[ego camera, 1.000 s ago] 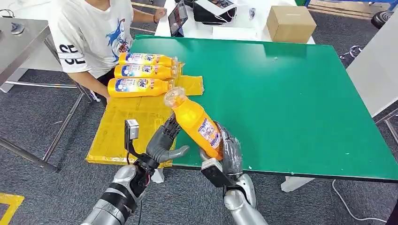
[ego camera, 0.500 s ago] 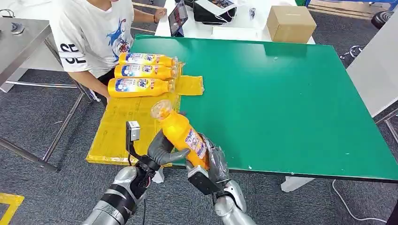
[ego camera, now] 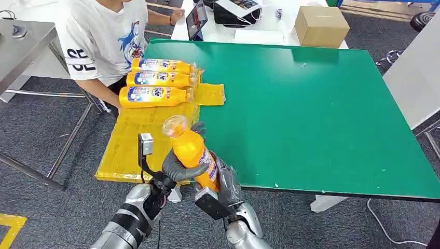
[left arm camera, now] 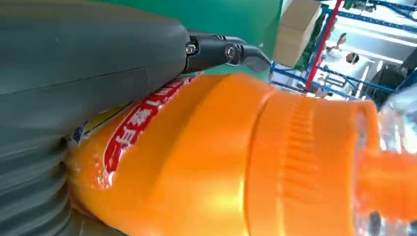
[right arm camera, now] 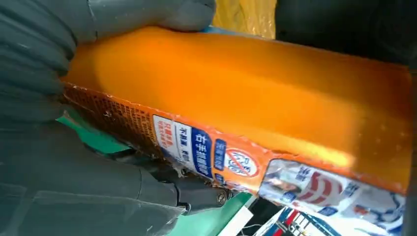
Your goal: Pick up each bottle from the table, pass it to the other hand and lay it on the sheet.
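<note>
Both hands, left hand and right hand, gripping orange bottle, near-upright, cap tilted up-left

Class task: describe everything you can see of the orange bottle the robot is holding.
The orange bottle looks like glossy plastic, with a clear cap on top and a printed red, white and blue label. It is held above the table's near edge, tilted, cap away from the robot. The right robot hand grips its base; the left robot hand wraps its body.
</note>
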